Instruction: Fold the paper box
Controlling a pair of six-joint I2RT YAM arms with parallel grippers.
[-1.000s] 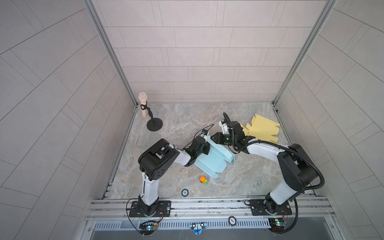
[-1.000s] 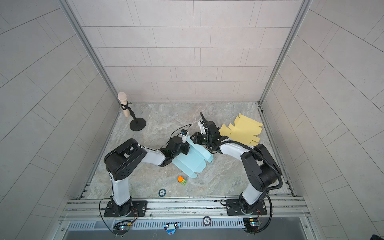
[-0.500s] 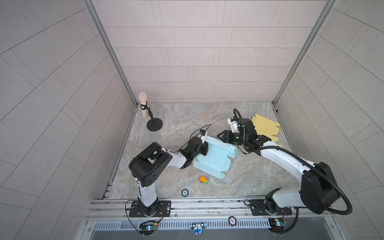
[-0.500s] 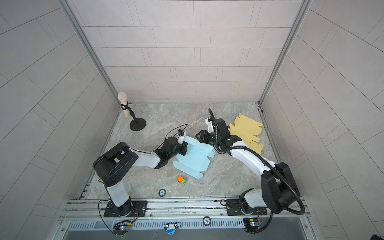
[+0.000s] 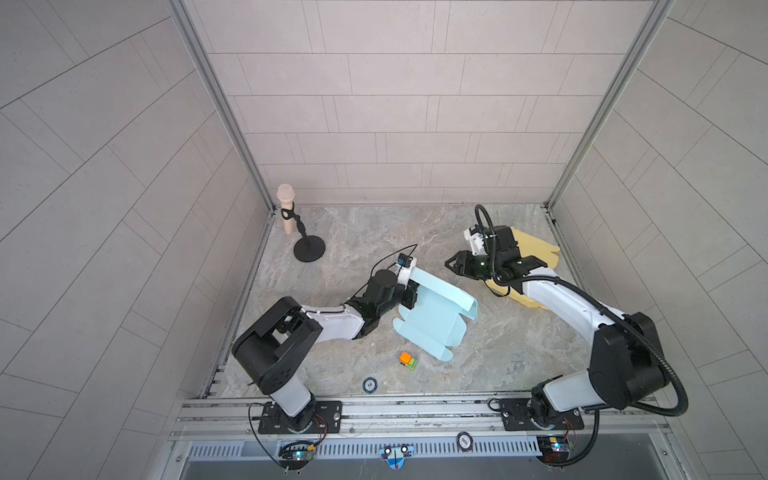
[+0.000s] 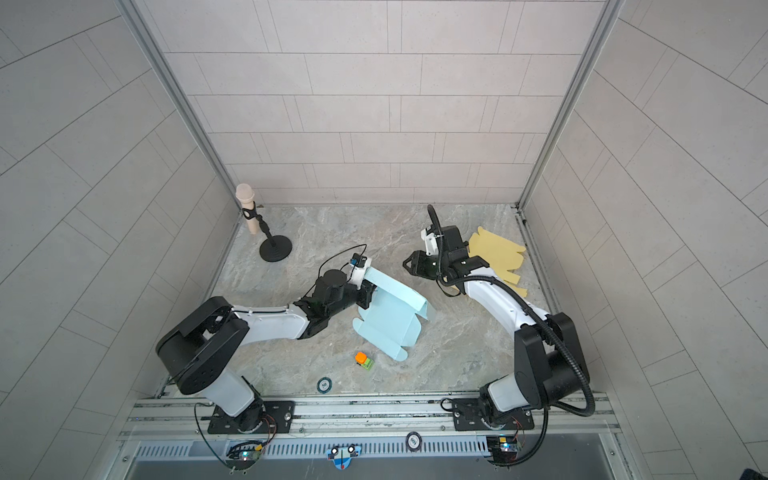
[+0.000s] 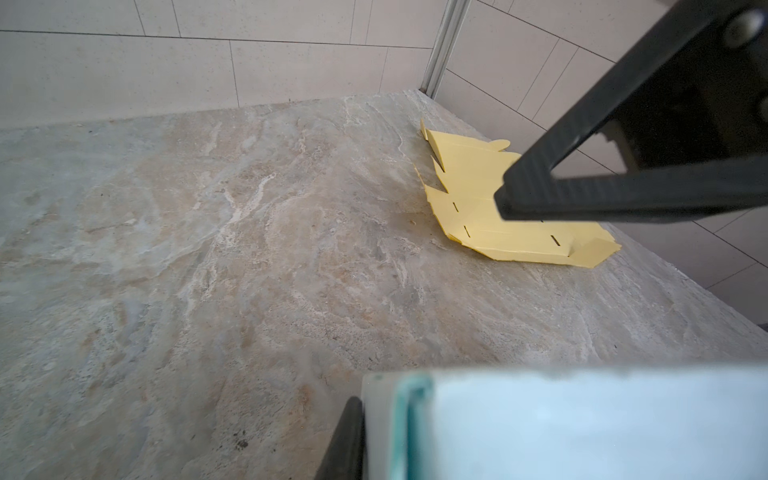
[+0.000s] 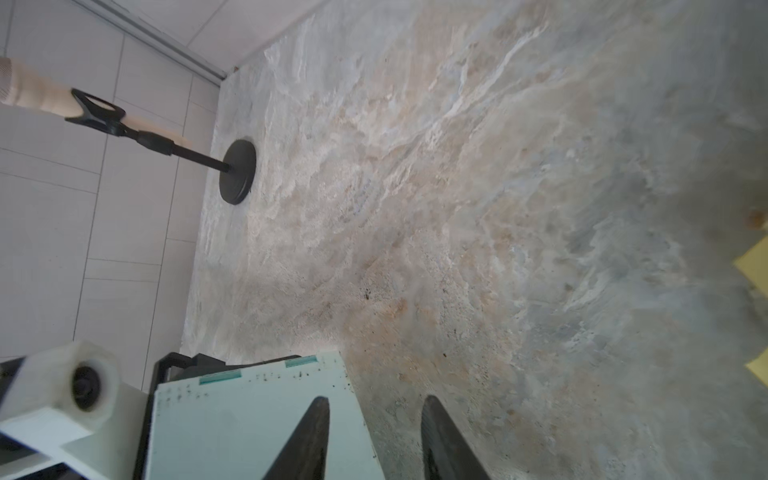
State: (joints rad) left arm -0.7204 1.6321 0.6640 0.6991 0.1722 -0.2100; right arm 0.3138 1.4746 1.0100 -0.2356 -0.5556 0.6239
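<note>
Pale-blue paper box (image 5: 432,322) sits central on the counter (image 5: 365,232), one flap raised; my left end effector (image 5: 409,293) is clamped on its 10 o'clock edge. My right end effector (image 5: 451,262) hangs apart at 1 o'clock, jaws partly spread, empty

Left claw (image 5: 410,293) clamped, right claw (image 5: 449,263) agape.

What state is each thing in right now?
Light blue paper box blank: partly folded, one panel raised.
Left gripper: shut on the blank's edge.
Right gripper: open, empty.
Yellow paper box blanks: flat, unfolded.
Beige microphone on black stand: upright.
</note>
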